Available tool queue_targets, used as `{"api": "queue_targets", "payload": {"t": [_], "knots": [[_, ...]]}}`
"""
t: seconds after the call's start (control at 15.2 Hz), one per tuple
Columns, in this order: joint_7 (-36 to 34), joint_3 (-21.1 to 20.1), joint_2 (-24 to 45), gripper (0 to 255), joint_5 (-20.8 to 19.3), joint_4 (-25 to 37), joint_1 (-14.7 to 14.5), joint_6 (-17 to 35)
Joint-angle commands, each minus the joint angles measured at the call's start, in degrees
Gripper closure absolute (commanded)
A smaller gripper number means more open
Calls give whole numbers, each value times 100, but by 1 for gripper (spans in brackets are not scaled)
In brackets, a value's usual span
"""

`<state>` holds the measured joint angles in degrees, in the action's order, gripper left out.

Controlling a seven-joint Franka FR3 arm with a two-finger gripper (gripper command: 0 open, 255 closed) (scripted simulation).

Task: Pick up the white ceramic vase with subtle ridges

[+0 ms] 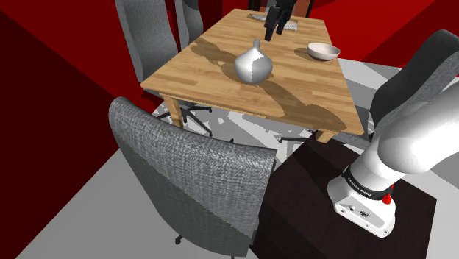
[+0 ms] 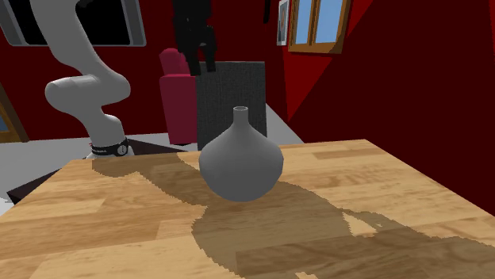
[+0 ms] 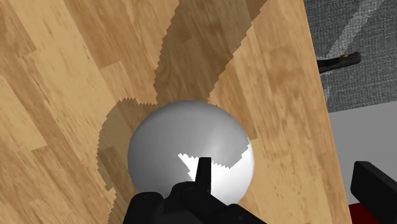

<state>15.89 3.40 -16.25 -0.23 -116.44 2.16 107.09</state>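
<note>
A pale grey, round-bellied vase [image 2: 240, 158] with a narrow neck stands upright on a wooden table [image 2: 412, 206], shadow streaking the planks. The black gripper [image 2: 202, 63] hangs clear of it at its 11 o'clock. The white arm [image 2: 79, 87] rises at 10 o'clock, with a grey chair [image 2: 230, 95] at 12 and a window [image 2: 317, 22] at 1.

On my feed the round narrow-necked vase [image 1: 254, 65] reads plain pale grey-white. Around it I've got a plank-patterned light brown wooden table [image 1: 309, 96], speckled grey woven-fabric chairs [image 1: 191, 173], deep red walls [image 2: 373, 87], an off-white shallow bowl [image 1: 324, 51], and my all-black two-finger gripper [image 1: 273, 33].
</note>
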Motion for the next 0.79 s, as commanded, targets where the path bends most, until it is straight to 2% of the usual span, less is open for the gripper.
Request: {"api": "queue_targets", "payload": {"t": [0.0, 0.53, 0.73], "knots": [[127, 104, 428, 0, 52, 356, 42, 55], [568, 386, 2200, 0, 410, 2116, 250, -20], [580, 382, 2200, 0, 414, 1885, 250, 210]]}}
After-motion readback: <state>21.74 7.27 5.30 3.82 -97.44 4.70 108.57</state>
